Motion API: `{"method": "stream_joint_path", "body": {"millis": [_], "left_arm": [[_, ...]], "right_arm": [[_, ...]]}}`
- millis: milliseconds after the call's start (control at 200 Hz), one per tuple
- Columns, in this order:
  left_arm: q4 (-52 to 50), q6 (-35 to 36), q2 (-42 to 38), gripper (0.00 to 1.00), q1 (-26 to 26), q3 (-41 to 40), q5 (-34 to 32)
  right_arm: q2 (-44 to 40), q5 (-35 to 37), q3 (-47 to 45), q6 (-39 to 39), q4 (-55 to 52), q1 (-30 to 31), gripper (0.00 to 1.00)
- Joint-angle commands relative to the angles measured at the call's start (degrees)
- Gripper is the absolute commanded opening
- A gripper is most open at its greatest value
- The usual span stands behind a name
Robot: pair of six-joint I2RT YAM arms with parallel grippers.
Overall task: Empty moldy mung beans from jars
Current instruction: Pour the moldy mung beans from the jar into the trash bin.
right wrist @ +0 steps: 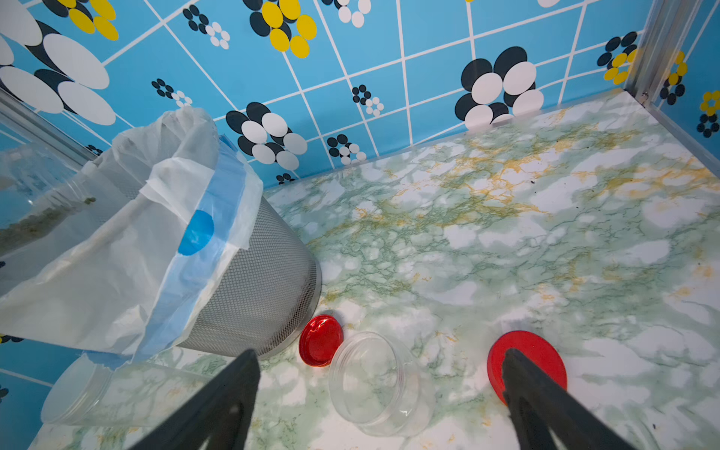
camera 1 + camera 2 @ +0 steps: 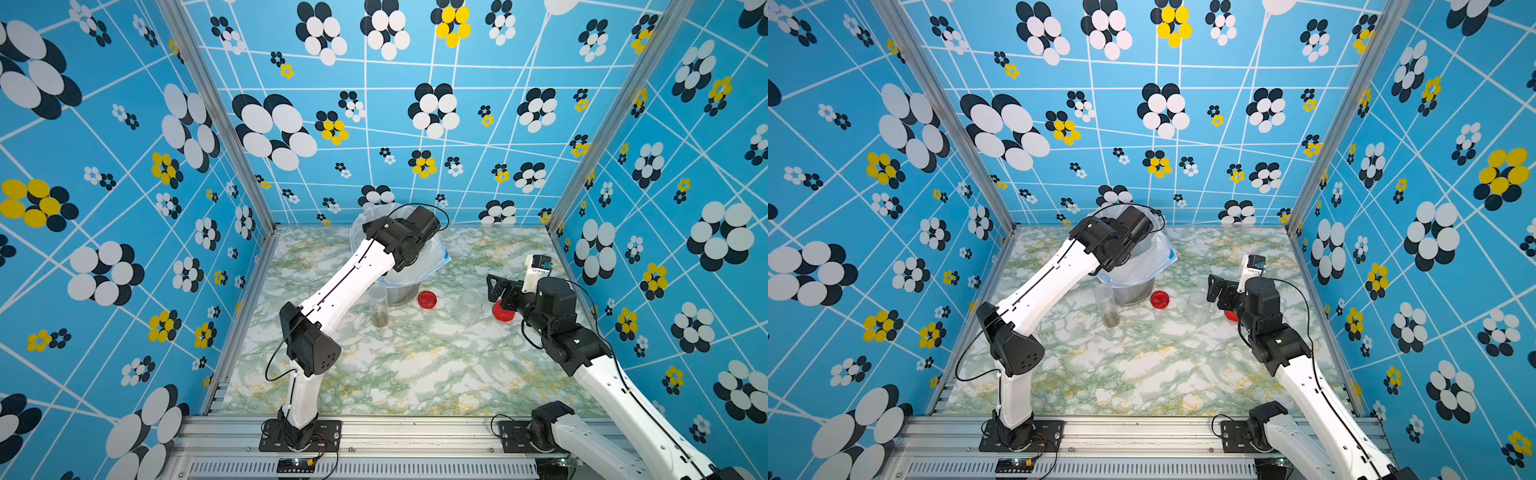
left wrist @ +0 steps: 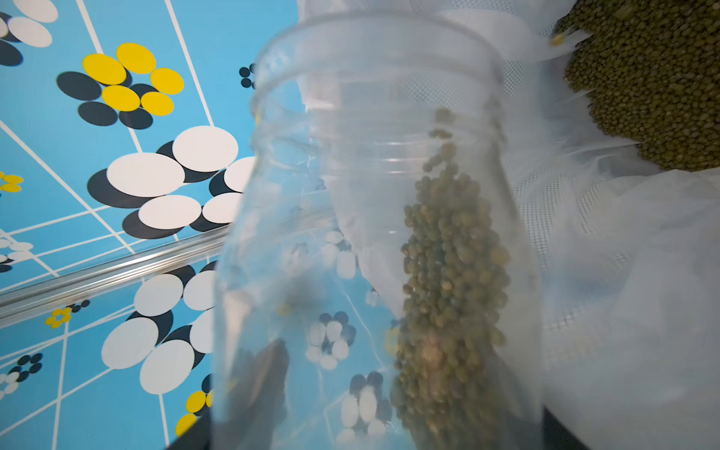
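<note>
My left gripper (image 3: 370, 420) is shut on a clear open jar (image 3: 374, 233), tilted over the bag-lined bucket (image 2: 399, 293). Mung beans (image 3: 448, 292) lie along the jar's lower wall towards its mouth. A heap of beans (image 3: 654, 85) lies in the bag. One dark finger (image 3: 269, 382) shows through the jar wall. In both top views the left wrist hides the jar. A slim jar (image 2: 378, 305) with a clear lid stands by the bucket, with beans at its bottom. An empty open jar (image 1: 380, 383) stands below my open right gripper (image 1: 380, 354).
Two red lids lie on the marble tabletop: one (image 1: 320, 340) beside the bucket's mesh base (image 1: 265, 296), the other (image 1: 526, 358) under my right finger. The white bag (image 1: 117, 253) hangs over the bucket's rim. Blue patterned walls enclose the table.
</note>
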Motion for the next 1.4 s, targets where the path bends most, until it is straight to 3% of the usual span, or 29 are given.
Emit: {"method": "stream_joint_path", "body": {"millis": [0, 665, 1219, 1314, 1399], "left_arm": [[1.5, 2.2, 0.0, 0.65, -0.6, 0.0, -1.9], [7.4, 10.4, -1.4, 0.66, -1.1, -4.8, -9.6], [12.0, 15.7, -2.3, 0.67, -2.2, -6.5, -12.0], [12.2, 15.8, -2.5, 0.67, -2.3, -6.7, -12.1], [11.7, 15.1, -2.9, 0.67, -2.2, -6.4, -10.8]], "right_arm": [[-0.9, -0.9, -1.2, -0.2, -0.4, 0.4, 0.99], [-2.6, 0.1, -1.5, -1.1, -1.1, 0.4, 0.99], [-2.2, -0.1, -1.7, -1.3, -0.7, 0.4, 0.99], [-2.3, -3.9, -1.9, -2.9, 1.2, 0.4, 0.99], [-2.9, -12.1, -3.1, -5.2, 6.3, 0.4, 0.99]]}}
